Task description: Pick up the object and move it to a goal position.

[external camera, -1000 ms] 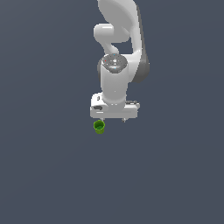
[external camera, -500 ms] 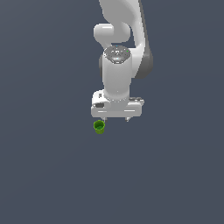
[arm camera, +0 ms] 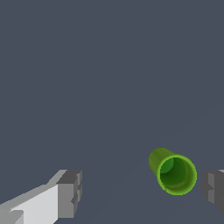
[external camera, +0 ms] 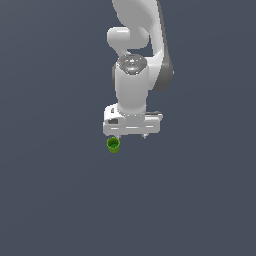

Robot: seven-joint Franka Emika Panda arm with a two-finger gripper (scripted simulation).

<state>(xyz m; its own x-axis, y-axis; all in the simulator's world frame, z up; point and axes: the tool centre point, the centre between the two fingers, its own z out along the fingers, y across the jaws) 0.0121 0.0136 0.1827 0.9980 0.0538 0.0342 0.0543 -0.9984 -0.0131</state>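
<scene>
Cup (arm camera: 174,171) bright green, darker inside; tool (arm camera: 142,192) white w/ grey fingertips (arm camera: 70,193); floor (external camera: 50,200) dark slate.

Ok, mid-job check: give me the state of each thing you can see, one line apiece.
green cup: upright, mouth open and empty, resting on the surface, not gripped; it sits between the fingers, much nearer one of them.
gripper: open, fingers spread wide to either side of the cup, touching nothing.
arm: reaching down over the cup, hand above its rim in the exterior view.

Hand (external camera: 131,136) above — green cup (external camera: 113,145).
</scene>
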